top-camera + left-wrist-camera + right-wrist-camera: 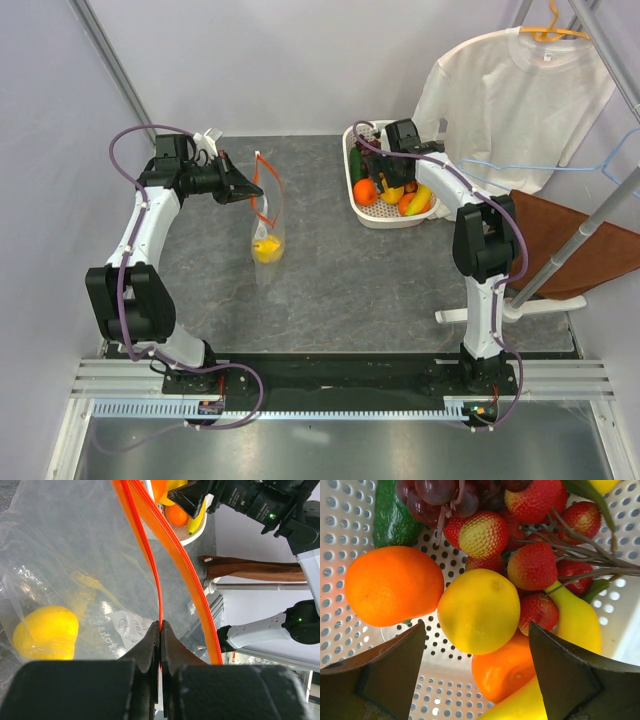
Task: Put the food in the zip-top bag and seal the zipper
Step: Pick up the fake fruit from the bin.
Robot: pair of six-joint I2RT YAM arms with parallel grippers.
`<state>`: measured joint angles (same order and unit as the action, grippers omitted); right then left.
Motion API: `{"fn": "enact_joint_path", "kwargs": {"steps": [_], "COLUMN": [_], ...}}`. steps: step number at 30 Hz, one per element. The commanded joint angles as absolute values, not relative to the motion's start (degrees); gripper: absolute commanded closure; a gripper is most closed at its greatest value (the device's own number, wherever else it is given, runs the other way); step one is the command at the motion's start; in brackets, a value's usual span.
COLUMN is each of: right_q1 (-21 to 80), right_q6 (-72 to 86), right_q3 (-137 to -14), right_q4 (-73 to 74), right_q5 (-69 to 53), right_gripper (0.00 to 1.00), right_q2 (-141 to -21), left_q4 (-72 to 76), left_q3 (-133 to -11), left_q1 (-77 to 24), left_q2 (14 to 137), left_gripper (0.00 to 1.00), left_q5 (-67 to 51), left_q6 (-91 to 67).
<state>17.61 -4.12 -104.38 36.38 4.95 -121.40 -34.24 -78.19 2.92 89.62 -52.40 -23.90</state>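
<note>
The left end effector [256, 193] is clamped together on the zipper [150, 555], holding the zip-top bag [267, 235] upright on the desk [330, 290] — long axis vertical, mouth up, one yellow fruit [266, 250] at its bottom. Well right of the bag, the white basket [372, 222] holds the remaining food. The right end effector [477, 627] hangs there, fingers apart, straddling a yellow round fruit [479, 600] directly below — nearly round, no clear long axis. The right arm [485, 240] is nearer; the fruit would have to travel left to the bag's mouth.

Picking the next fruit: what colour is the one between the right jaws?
Yellow fruit, right wrist view.
</note>
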Motion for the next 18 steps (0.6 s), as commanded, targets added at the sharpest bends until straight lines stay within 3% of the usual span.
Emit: {"fn": "enact_joint_path", "kwargs": {"steps": [1, 13, 15, 16, 18], "right_q1": [17.8, 17.5, 17.2, 16.9, 16.8], "right_q6": [-4.2, -7.8, -7.9, -8.3, -8.3], "right_q3": [-103.6, -101.5, -101.8, -101.7, -101.9], "right_q4": [33.8, 29.8, 30.1, 30.1, 30.5], "right_q5": [4.4, 5.1, 4.3, 3.8, 2.2], "right_gripper": [0.12, 0.19, 0.24, 0.33, 0.4], "right_q2": [-122.3, -123.3, -122.6, -122.1, -120.2], "left_q4": [-34.4, -34.3, -34.4, -34.3, -34.3], "left_q3": [-79.5, -77.3, -77.4, -77.5, -77.7], "left_q1": [3.3, 3.2, 3.2, 3.2, 3.3], "left_q2": [88.8, 88.4, 88.6, 88.8, 88.8], "left_gripper": [0.98, 0.98, 0.98, 0.98, 0.98], "left_q5": [-51.4, -50.5, -50.5, -50.6, -50.6], "left_q6": [-22.1, -21.9, -22.1, -22.1, -22.1]}}
